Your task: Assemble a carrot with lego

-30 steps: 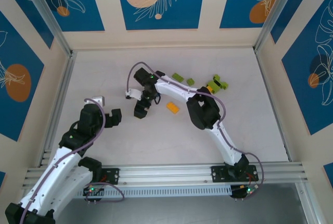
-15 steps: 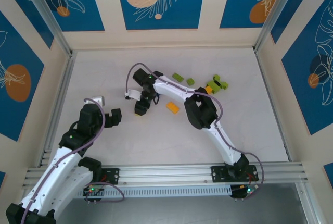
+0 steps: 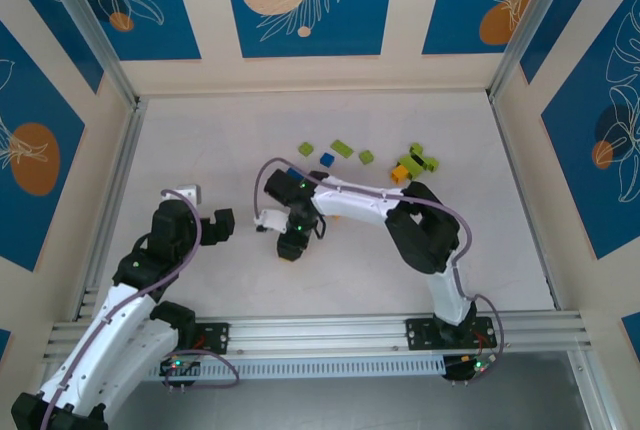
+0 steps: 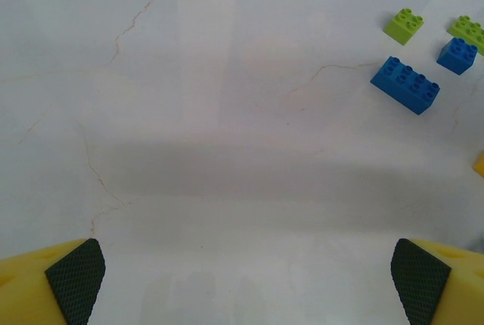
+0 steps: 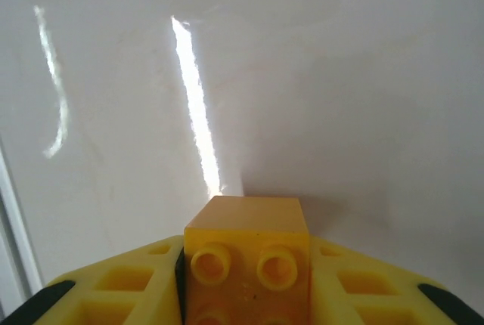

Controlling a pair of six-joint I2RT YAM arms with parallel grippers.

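So we've got right gripper (image 5: 246,291) clamped on orange brick (image 5: 247,253); left gripper (image 4: 246,276) hovers over table (image 4: 227,113), jaws wide apart, long blue brick (image 4: 404,84) off to far right.

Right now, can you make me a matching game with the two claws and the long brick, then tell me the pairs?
Things:
1. left claw
2. right claw
3. long brick

States:
A. blue
B. shut on an orange brick
C. open, holding nothing

Pairs: 1-C, 2-B, 3-A
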